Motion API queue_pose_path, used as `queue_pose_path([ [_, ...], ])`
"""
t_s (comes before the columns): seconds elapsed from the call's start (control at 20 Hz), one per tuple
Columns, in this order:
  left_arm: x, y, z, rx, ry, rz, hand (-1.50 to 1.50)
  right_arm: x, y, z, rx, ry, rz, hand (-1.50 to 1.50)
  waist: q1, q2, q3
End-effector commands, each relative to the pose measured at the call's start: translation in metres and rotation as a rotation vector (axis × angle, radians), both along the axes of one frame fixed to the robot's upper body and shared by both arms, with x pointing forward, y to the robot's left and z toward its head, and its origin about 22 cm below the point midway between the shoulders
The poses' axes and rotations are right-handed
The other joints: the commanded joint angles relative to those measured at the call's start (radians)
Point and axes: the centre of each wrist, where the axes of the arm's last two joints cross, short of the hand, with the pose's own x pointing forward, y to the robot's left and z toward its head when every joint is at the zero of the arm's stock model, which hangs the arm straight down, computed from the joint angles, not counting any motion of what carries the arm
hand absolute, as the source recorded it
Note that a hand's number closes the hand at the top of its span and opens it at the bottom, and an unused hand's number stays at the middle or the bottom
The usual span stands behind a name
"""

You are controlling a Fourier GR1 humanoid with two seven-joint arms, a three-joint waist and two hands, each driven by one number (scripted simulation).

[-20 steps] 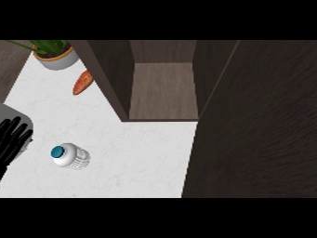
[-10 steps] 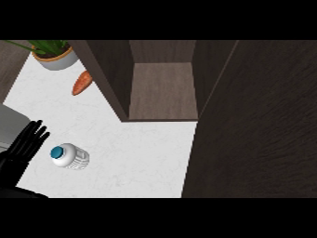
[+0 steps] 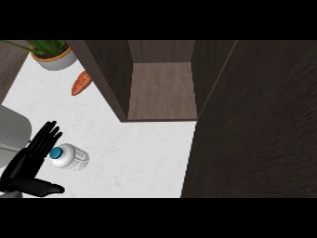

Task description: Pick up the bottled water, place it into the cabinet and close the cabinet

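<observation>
Dark wood cabinet (image 3: 161, 93) (door open), bottled water (image 3: 69, 157) outside, by left hand (image 3: 32, 160)

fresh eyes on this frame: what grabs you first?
The open cabinet, dark wood, fills the top centre, and its door covers the whole right side. At lower left the black left hand, fingers straight, is right beside the bottled water on the white counter. A carrot and potted plant sit top left.
</observation>
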Motion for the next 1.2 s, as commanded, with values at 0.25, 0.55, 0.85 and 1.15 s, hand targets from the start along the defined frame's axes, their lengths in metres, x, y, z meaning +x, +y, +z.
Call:
queue_pose_path([
  [0.25, 0.000, -0.002, -0.037, -0.017, -0.017, 0.004, -1.50, -0.017, -0.005, 0.011, -0.028, -0.074, -0.060, -1.50, 0.005, 0.000, 0.001],
  [0.55, 0.013, -0.009, -0.050, -0.048, -0.032, 0.036, -1.50, -0.022, -0.009, 0.012, -0.050, -0.047, -0.061, -1.50, -0.010, 0.002, -0.001],
  [0.85, 0.027, -0.029, -0.053, -0.100, -0.085, 0.085, -1.50, -0.017, -0.013, 0.020, -0.032, -0.061, -0.065, -1.50, -0.004, 0.003, -0.001],
  [1.15, 0.024, -0.046, -0.063, -0.183, -0.074, -0.005, 1.50, -0.018, -0.009, 0.011, -0.039, -0.061, -0.051, -1.50, -0.006, 0.000, 0.000],
])
